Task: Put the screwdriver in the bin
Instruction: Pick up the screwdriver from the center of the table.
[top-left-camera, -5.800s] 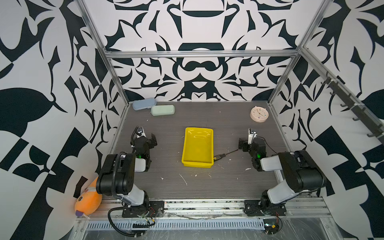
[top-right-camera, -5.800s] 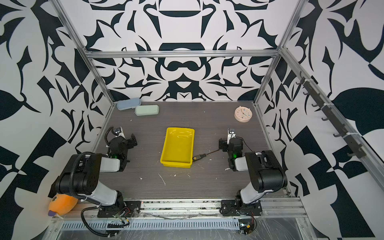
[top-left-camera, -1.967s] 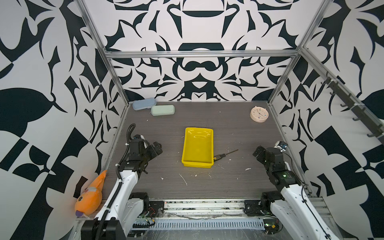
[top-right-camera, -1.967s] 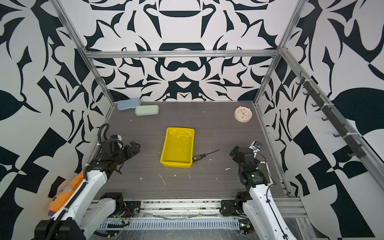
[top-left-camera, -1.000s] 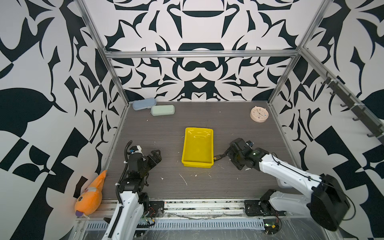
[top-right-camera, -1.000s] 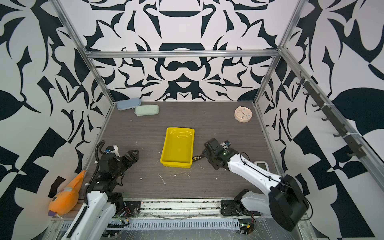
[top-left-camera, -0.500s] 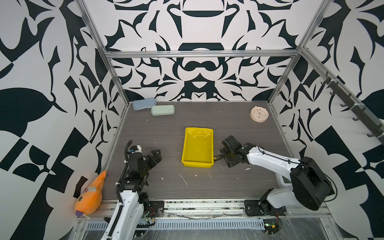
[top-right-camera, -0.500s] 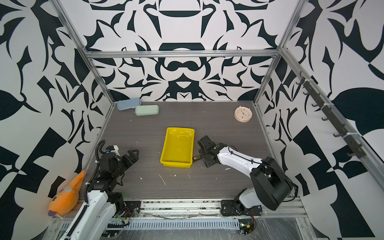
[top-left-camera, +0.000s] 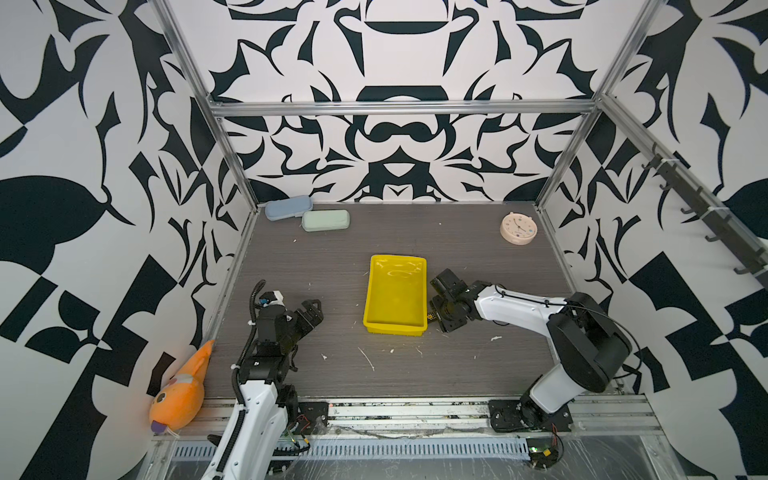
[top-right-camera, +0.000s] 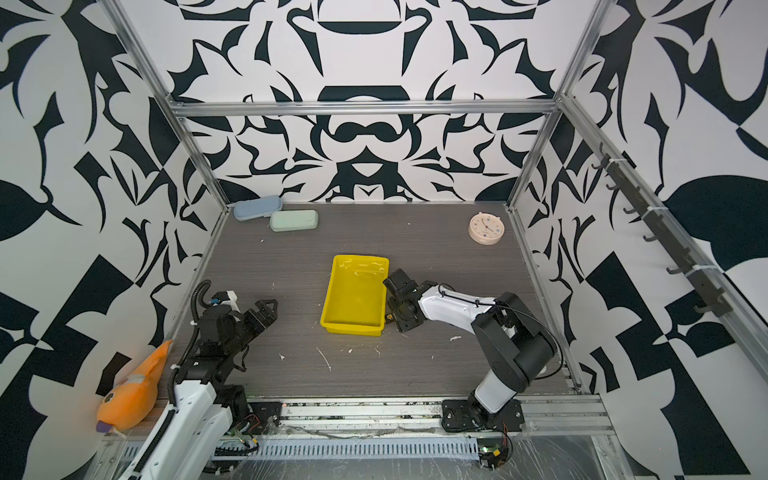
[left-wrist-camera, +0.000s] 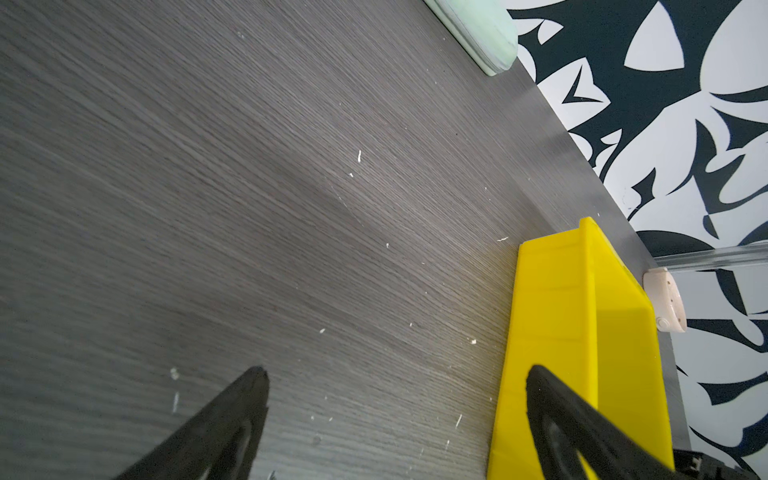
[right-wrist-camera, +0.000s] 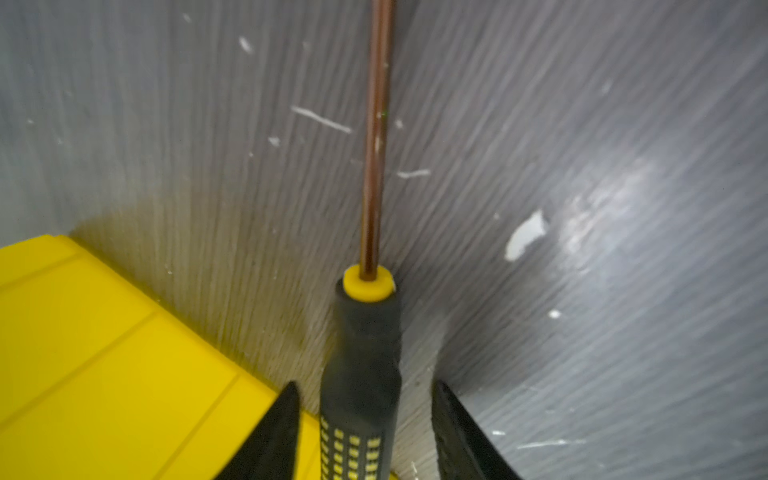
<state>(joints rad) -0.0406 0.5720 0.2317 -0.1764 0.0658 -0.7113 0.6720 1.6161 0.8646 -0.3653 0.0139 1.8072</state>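
Screwdriver: the screwdriver (right-wrist-camera: 360, 365) lies on the bench (top-left-camera: 374, 232), outside the bin (top-left-camera: 395, 291) and just beside the long wall that faces the right arm. The arm hides most of it in both top views.
Bin: empty.
Right jaws: low over the bench, straddling the black handle with a gap on each side. They are released, with no grip yet.
Left jaws: spread wide, empty, well apart from the bin.
Done: the approach to the handle, by the look of it.
Left: 3 steps, which are clamp, lift over the wall and drop inside.
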